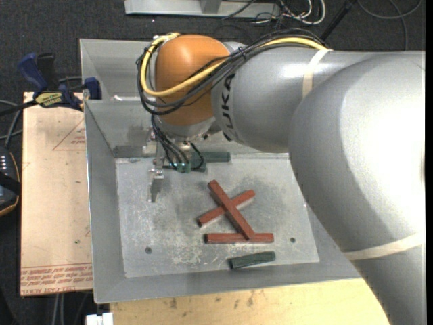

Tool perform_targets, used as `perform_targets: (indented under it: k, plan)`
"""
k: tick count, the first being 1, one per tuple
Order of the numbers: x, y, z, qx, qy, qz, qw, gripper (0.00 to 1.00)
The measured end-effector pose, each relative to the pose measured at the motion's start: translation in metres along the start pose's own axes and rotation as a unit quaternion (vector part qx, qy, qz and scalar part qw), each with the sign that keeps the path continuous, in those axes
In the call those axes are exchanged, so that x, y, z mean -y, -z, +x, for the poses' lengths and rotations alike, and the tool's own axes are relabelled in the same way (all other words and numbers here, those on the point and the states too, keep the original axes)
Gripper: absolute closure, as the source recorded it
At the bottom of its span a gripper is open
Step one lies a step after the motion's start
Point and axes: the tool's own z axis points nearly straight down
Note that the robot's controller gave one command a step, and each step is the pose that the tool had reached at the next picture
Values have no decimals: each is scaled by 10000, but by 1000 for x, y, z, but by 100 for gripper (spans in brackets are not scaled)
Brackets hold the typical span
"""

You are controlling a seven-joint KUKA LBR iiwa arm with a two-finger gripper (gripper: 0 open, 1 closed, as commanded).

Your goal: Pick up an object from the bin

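My gripper (155,183) hangs below the orange cover, low over the bare left rear part of the bin floor. Nothing shows in it. To its right, three red-brown sticks lie in a loose pile. A long one (231,212) runs diagonally. A second (215,213) crosses it, and a third (238,237) lies flat along their near ends. A dark green stick (252,259) lies alone near the front edge. The sticks are about a hand's width from the gripper.
Another dark green bar (215,157) lies along the foot of the back wall, partly hidden by the arm. The big grey arm covers the right side of the bin. The sloped bin walls stand close on the left and behind.
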Motion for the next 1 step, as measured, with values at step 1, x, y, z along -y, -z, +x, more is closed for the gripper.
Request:
perform_targets:
  k: [1]
  plan:
    - [1,5,-2,40,-15,-7,10000,0]
